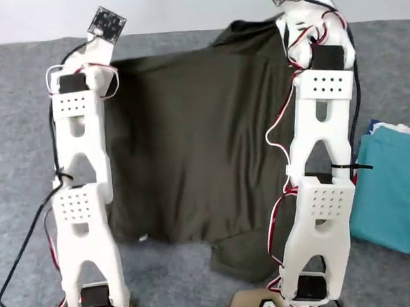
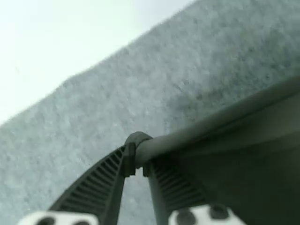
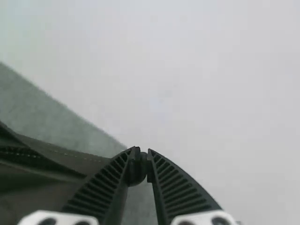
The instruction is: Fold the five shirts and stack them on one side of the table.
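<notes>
A dark olive shirt lies spread across the grey cloth between the two arms, its far edge lifted. My left gripper is shut on the shirt's far left edge, the fabric pinched between the ribbed fingers. My right gripper is shut on a fold of the shirt's far right edge near the collar. In the high view the left arm stands along the shirt's left side and the right arm along its right side.
Folded shirts are stacked at the right table edge, a teal one on top with red and white cloth under it. Grey felt covers the table to the left and in front.
</notes>
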